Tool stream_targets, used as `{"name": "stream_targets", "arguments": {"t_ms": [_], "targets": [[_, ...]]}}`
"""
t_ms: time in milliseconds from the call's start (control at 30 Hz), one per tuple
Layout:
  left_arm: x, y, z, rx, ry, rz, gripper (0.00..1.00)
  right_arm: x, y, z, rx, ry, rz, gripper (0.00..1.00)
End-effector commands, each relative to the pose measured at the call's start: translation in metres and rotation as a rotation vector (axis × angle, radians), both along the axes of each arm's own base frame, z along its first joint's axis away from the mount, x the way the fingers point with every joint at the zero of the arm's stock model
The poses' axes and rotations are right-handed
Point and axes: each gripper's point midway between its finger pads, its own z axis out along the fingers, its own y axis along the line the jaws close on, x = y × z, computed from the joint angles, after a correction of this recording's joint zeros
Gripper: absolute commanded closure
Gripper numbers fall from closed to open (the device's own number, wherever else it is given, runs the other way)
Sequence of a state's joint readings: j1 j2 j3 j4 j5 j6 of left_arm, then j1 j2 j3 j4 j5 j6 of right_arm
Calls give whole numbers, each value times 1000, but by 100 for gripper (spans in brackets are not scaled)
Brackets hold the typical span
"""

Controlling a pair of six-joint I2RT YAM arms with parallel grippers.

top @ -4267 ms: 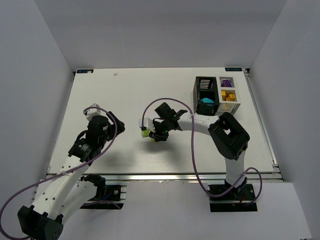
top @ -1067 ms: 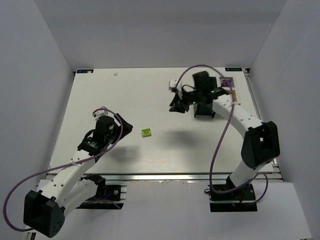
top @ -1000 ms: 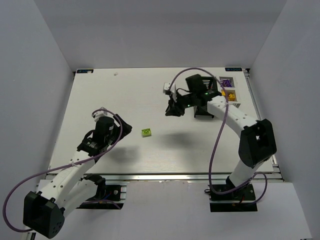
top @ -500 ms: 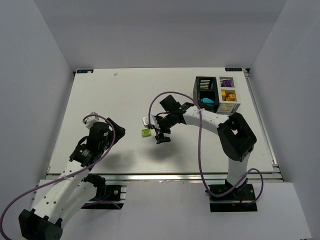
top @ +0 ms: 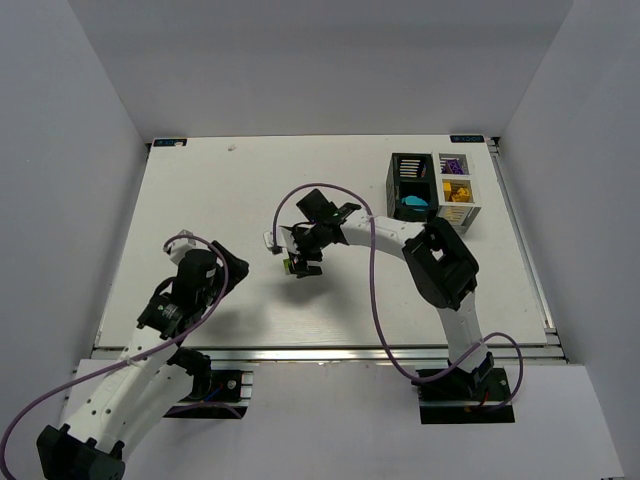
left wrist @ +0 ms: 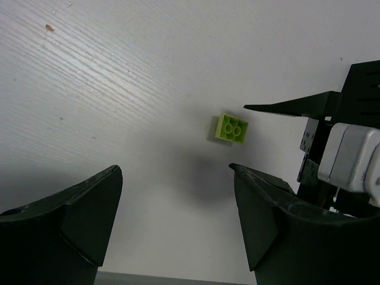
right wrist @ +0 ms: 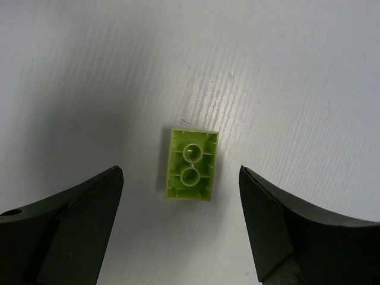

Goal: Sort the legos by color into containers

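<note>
One lime green lego (right wrist: 191,165) lies on the white table, hollow underside up; it also shows in the top view (top: 288,266) and the left wrist view (left wrist: 233,129). My right gripper (right wrist: 181,196) is open and hovers right over it, one jaw on each side, not touching; in the top view it sits mid-table (top: 300,260). My left gripper (left wrist: 175,178) is open and empty, to the brick's left (top: 228,272). The containers stand at the back right: a black bin (top: 408,172) holding teal bricks (top: 412,207), joined to a white tray (top: 468,212) with purple (top: 452,164) and orange bricks (top: 459,189).
The right arm (top: 400,235) stretches from the right side across the table's middle, with its purple cable (top: 330,190) looping above it. The right gripper's black and white body (left wrist: 347,160) fills the right of the left wrist view. Grey walls enclose the table.
The right arm swung from the bin back to the green brick and in the last half second shifted left over it. The left arm drew back slightly. The brick has not moved.
</note>
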State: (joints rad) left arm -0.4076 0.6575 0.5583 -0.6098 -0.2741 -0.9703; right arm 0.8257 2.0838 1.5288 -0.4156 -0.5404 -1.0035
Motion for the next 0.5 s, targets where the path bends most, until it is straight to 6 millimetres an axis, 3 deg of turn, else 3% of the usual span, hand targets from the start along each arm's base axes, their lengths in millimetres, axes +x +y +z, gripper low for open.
{"name": "stream_targets", "arguments": {"t_ms": [0, 267, 467], "targets": [[-1, 3, -4, 3, 5, 15, 15, 11, 11, 3, 8, -17, -35, 17], [7, -3, -6, 21, 16, -15, 15, 13, 8, -14, -43, 9, -61, 30], [11, -6, -8, 24, 24, -29, 15, 8, 6, -8, -34, 18, -55, 52]]}}
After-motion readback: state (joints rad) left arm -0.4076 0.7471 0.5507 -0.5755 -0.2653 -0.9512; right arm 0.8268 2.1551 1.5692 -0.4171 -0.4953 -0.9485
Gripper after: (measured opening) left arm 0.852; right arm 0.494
